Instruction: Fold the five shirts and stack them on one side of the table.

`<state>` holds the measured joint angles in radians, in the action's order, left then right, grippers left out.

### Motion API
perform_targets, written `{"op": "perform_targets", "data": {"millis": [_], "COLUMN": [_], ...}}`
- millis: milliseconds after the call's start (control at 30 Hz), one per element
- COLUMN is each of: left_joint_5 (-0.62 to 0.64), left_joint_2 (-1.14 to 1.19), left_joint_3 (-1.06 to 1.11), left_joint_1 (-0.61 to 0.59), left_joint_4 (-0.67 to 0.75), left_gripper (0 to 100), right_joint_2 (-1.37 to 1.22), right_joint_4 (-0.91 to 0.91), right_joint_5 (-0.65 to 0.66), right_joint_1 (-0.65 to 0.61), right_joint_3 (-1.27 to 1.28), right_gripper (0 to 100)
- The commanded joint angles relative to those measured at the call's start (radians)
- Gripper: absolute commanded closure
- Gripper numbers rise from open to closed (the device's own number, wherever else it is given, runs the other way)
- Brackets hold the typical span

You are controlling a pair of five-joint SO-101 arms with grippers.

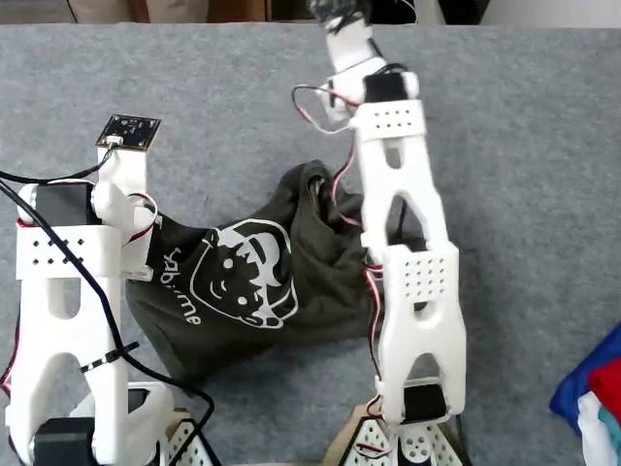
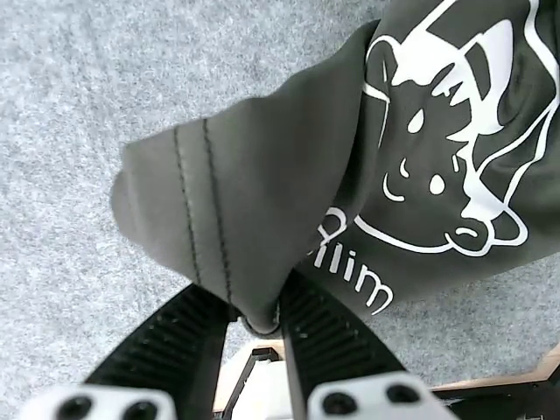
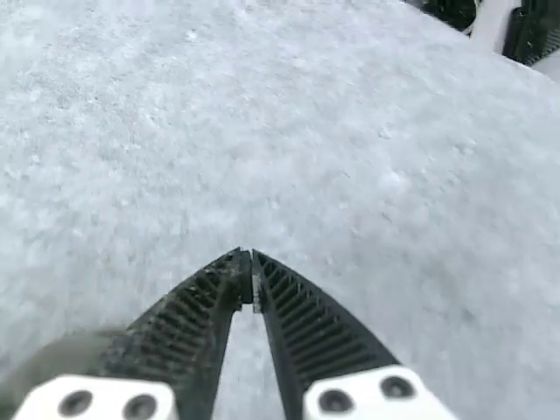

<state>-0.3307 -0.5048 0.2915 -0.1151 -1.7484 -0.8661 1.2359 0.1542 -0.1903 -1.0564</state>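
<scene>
Grey table (image 1: 524, 146) with a dark printed shirt (image 1: 243, 291) crumpled by its near edge, the right arm (image 1: 403, 194) crossing it. Coloured clothes (image 1: 594, 398) at the near right corner. Up close, the left gripper (image 2: 256, 299) pinches the shirt's hem; the right gripper (image 3: 251, 262) is closed, empty.

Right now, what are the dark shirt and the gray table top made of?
The dark shirt looks like soft knit cloth, probably cotton: matte, drooping in folds, with a double-stitched hem. Its white cartoon seems flat printed ink. The gray table cover looks like felt or short carpet: fuzzy, speckled, no shine.
</scene>
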Motion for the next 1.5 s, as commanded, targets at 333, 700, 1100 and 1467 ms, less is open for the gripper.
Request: {"op": "perform_targets", "data": {"millis": [333,700,1100,1467], "left_joint_5": [0.000,0.005,0.002,0.005], "left_joint_2": [-0.022,-0.024,-0.022,-0.022], "left_joint_3": [-0.012,-0.003,-0.009,-0.011], "left_joint_1": [-0.009,-0.011,-0.011,-0.011], "left_joint_4": [0.020,0.020,0.020,0.020], "left_gripper": [98,98,98,98], "right_joint_2": [-0.065,-0.292,-0.252,-0.021], "right_joint_4": [0.311,0.249,0.470,0.548], "right_joint_5": [-0.011,-0.066,-0.060,-0.071], "right_joint_1": [-0.128,-0.166,0.005,0.036], "right_joint_3": [-0.139,-0.148,-0.344,-0.562], "right_gripper": [71.1,76.4,99.3,99.3]}}
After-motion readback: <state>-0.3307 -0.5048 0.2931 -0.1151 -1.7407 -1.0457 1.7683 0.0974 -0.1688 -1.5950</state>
